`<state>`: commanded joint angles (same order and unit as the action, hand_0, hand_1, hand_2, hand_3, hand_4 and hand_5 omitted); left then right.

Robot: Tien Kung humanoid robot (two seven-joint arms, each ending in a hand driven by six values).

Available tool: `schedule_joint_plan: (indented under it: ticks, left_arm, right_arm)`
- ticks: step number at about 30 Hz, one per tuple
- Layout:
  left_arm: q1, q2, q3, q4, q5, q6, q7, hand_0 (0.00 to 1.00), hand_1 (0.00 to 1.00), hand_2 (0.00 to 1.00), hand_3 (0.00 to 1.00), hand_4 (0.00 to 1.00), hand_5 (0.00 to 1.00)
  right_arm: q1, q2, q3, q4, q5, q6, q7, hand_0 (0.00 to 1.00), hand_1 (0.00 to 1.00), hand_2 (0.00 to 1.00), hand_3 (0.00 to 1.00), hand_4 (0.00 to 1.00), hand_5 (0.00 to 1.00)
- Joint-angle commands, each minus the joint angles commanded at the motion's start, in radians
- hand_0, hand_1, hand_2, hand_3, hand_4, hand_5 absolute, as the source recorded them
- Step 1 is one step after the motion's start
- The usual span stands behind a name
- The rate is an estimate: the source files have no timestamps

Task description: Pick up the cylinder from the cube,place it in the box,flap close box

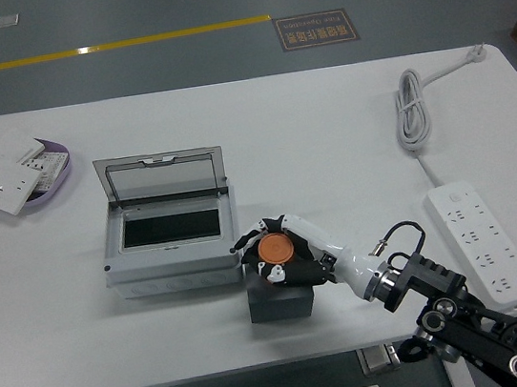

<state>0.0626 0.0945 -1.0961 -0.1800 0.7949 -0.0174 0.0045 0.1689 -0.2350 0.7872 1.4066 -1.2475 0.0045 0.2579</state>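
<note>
An orange cylinder stands on a dark grey cube near the table's front, just right of the box. The grey box has its clear flap lid standing open at the back. My right hand reaches in from the lower right and its black-and-white fingers curl around the cylinder on top of the cube. The cylinder still rests on the cube. The left arm is out of view.
A white power strip with its coiled cable lies at the right. A purple dish with white wall switch plates sits at the far left. The white table has its near edge at the bottom.
</note>
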Motion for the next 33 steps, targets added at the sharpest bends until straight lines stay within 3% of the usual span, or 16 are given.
schedule_joint_plan:
  ticks: [4,5,13,16,17,22,33]
  left_arm:
    - [0.000,0.000,0.000,0.000,0.000,0.000,-0.001,0.923,0.852,0.854,0.951,0.002,0.002]
    - [0.000,0.000,0.000,0.000,0.000,0.000,-0.001,0.923,0.852,0.854,0.951,0.002,0.002]
    - [0.000,-0.001,-0.004,0.000,0.001,0.001,-0.004,0.923,0.852,0.854,0.951,0.002,0.002]
    - [0.002,-0.001,-0.007,0.000,0.002,0.002,-0.004,0.923,0.852,0.854,0.951,0.002,0.002]
    - [0.003,-0.001,-0.009,0.000,0.003,0.002,-0.003,0.923,0.852,0.854,0.951,0.002,0.002]
    - [0.007,-0.002,-0.018,0.000,0.008,0.004,0.002,0.923,0.852,0.854,0.951,0.002,0.002]
    - [0.010,0.004,-0.040,0.000,0.023,0.007,0.011,0.923,0.852,0.854,0.951,0.002,0.002]
  right_arm:
    - [0.000,0.001,0.000,-0.001,0.004,-0.003,0.000,0.589,0.525,0.483,0.532,0.002,0.002]
    - [0.000,0.001,0.000,-0.002,0.006,-0.004,0.000,0.520,0.503,0.460,0.503,0.002,0.002]
    - [0.008,-0.001,0.009,0.013,0.018,-0.017,0.008,0.479,0.471,0.435,0.456,0.002,0.002]
    - [0.029,-0.003,0.017,0.022,0.013,-0.028,0.004,0.479,0.471,0.435,0.456,0.002,0.002]
    - [0.038,-0.004,0.017,0.024,0.006,-0.035,0.000,0.419,0.444,0.430,0.375,0.002,0.002]
    - [0.114,0.004,-0.015,0.036,-0.023,-0.077,-0.025,0.419,0.444,0.430,0.375,0.002,0.002]
    - [0.345,0.151,-0.213,-0.022,-0.107,-0.190,-0.151,0.393,0.410,0.422,0.307,0.002,0.002]
